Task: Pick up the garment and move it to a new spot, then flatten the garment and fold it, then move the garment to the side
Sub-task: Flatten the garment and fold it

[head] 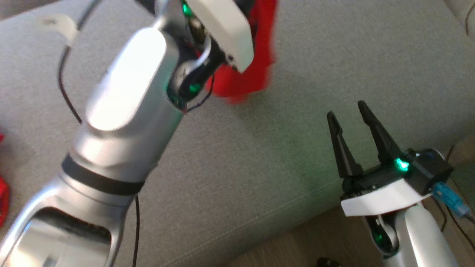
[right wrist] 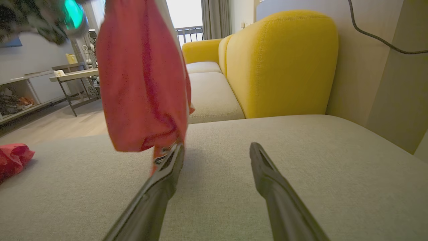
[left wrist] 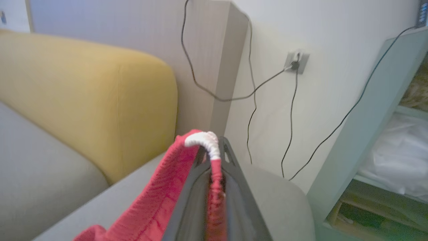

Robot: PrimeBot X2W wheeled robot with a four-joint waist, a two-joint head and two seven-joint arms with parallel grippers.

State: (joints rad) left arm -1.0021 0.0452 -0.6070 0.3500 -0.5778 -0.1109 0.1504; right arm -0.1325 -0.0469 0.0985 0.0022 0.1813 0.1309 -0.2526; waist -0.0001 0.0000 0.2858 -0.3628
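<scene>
Grey woven cushion (right wrist: 234, 187); left pincer (left wrist: 214, 147) clamps limp red garment (right wrist: 143, 83), seemingly ribbed knit; right pincer (right wrist: 217, 149) apart.

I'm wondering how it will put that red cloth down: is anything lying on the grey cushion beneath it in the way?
Nothing visible is. The red cloth hangs from the shut left gripper above bare grey cushion. Another red bundle lies well off to one side, and the open right gripper sits apart.
</scene>
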